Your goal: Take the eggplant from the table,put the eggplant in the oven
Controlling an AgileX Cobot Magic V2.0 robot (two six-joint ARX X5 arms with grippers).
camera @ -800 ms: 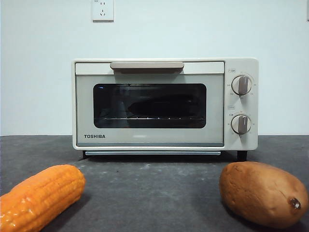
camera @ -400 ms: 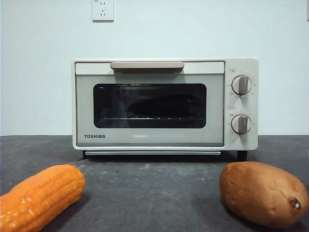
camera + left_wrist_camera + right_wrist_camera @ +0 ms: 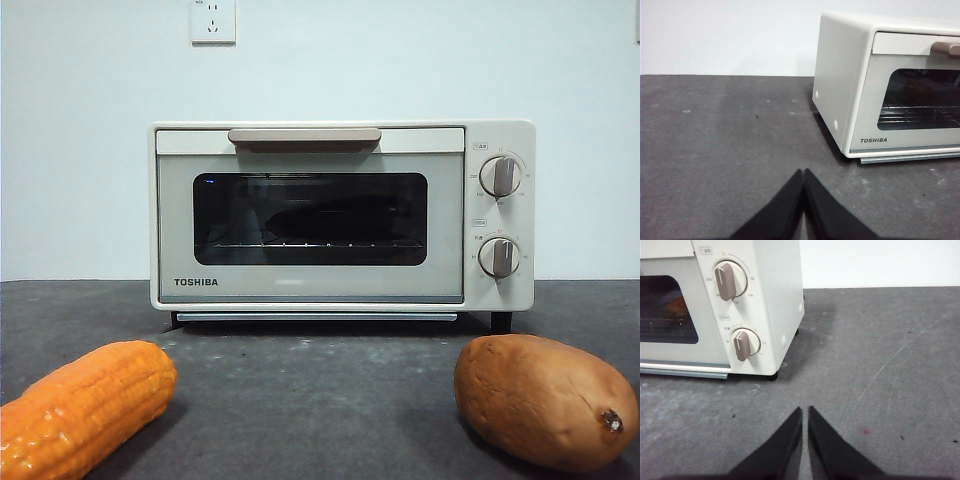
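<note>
The cream Toshiba oven (image 3: 310, 288) stands at the back of the dark grey table (image 3: 320, 400) with its door closed. Behind the dark glass a long dark shape (image 3: 335, 215) lies on the wire rack; it looks like the eggplant, but the glass hides its details. No eggplant lies on the table. My left gripper (image 3: 803, 171) is shut with nothing in it, low over the table off the oven's (image 3: 840, 75) plain side. My right gripper (image 3: 805, 409) is also shut and holds nothing, off the oven's (image 3: 775, 290) knob side.
An orange corn cob (image 3: 85, 405) lies at the front left and a brown sweet potato (image 3: 545, 400) at the front right. Two knobs (image 3: 499, 176) sit on the oven's right panel. A wall socket (image 3: 212, 20) is on the white wall.
</note>
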